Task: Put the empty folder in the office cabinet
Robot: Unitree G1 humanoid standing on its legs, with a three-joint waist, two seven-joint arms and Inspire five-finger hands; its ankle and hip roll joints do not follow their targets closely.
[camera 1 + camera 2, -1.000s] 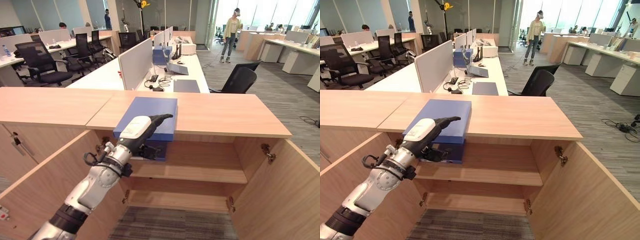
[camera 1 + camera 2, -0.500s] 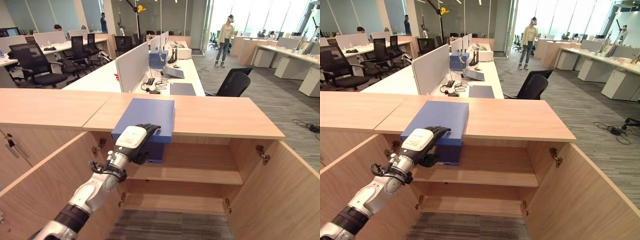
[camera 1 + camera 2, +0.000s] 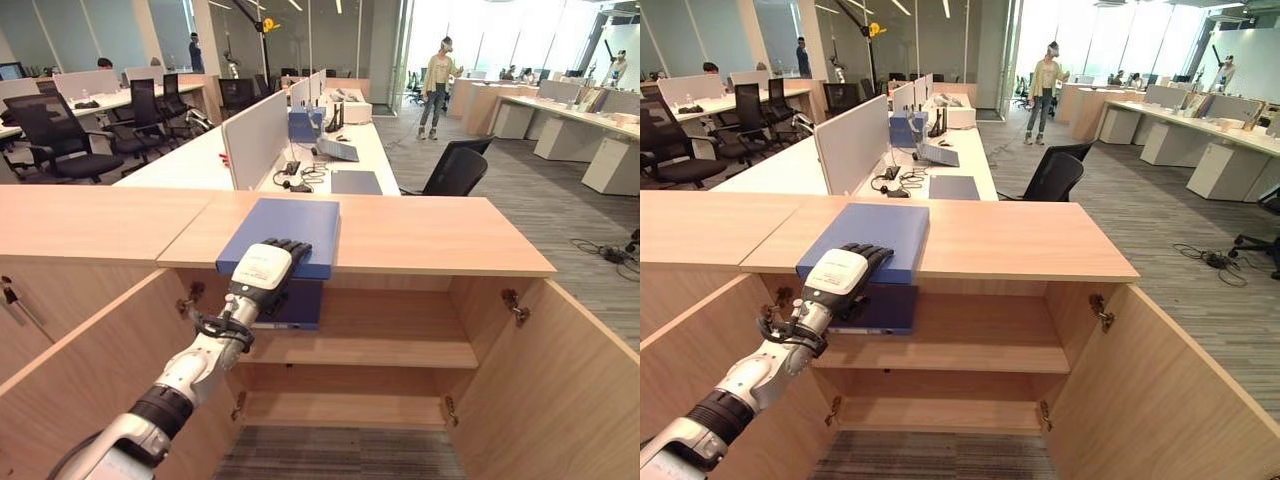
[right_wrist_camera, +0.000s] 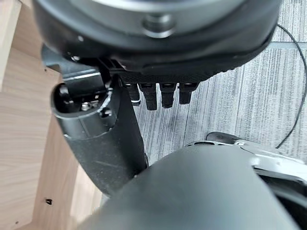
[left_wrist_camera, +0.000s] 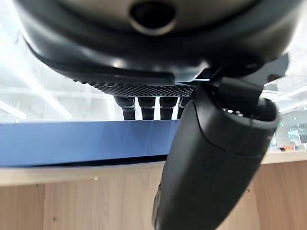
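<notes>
I see my left hand point(image 3: 262, 275) open around the near edge of the flat blue rectangular folder point(image 3: 287, 228), fingers stretched out over its top, thumb beneath. The folder lies on the open light-wood office cabinet's top point(image 3: 420, 232), overhanging its near edge. My right hand point(image 4: 144, 96) hangs over grey carpet point(image 4: 249, 96), fingers loosely straight, holding nothing.

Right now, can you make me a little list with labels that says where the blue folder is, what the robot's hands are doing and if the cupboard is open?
folder: blue folder lies flat on the cabinet top, its near edge over the front edge
left hand: left hand on the folder's near edge, fingers stretched out over it, thumb underneath
right hand: right hand by the floor, holding nothing
cabinet: doors open
shelf: wooden shelf, a dark flat thing at its left end
</notes>
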